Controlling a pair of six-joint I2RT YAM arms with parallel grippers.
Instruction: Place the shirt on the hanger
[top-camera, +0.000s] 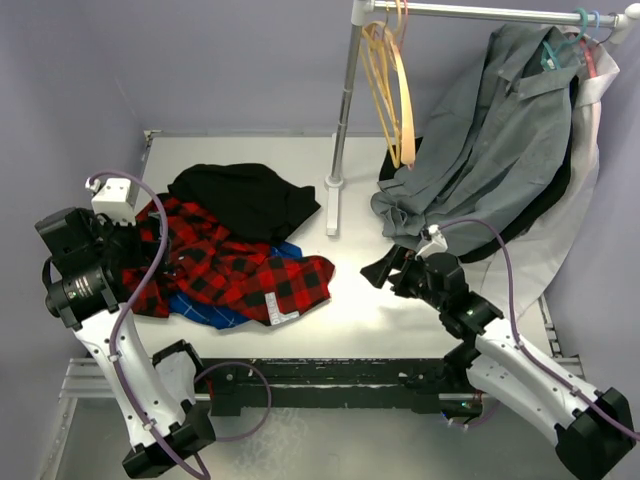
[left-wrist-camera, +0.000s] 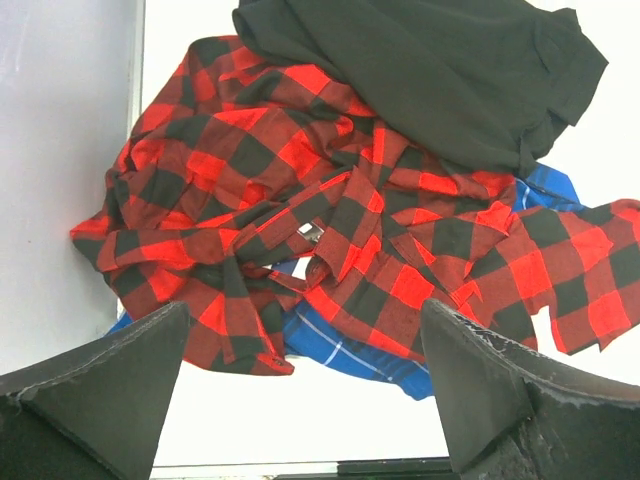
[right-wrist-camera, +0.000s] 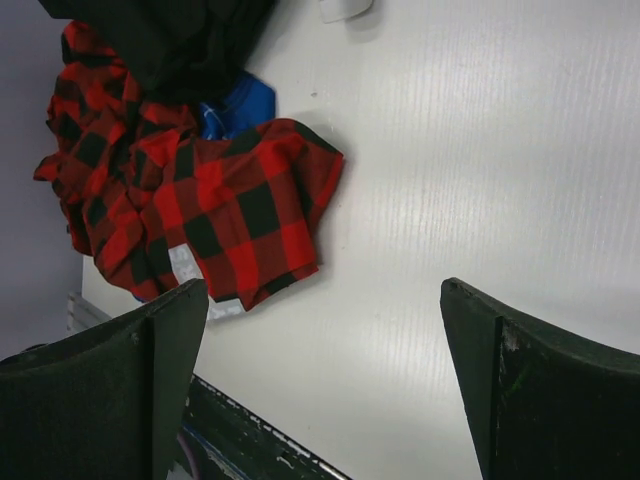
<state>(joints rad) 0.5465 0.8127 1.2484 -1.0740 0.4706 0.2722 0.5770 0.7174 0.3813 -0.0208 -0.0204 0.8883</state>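
The red-and-black checked shirt (top-camera: 235, 268) lies crumpled at the table's left; it also shows in the left wrist view (left-wrist-camera: 330, 220) and the right wrist view (right-wrist-camera: 215, 210). A white patch (top-camera: 283, 317) shows on its near right corner. My left gripper (top-camera: 135, 245) is open and empty, hovering over the shirt's left edge (left-wrist-camera: 300, 320). My right gripper (top-camera: 385, 268) is open and empty above bare table right of the shirt (right-wrist-camera: 322, 290). I cannot pick out the pale pink hanger with certainty; a pinkish hook (top-camera: 401, 14) hangs on the rail by the tan hangers.
A black garment (top-camera: 248, 195) lies on the shirt's far side and a blue checked shirt (top-camera: 215, 312) pokes out beneath it. The rack's pole (top-camera: 343, 120) stands mid-table. Tan wooden hangers (top-camera: 390, 90) and a grey shirt (top-camera: 500, 130) on a teal hanger (top-camera: 560, 45) hang from the rail.
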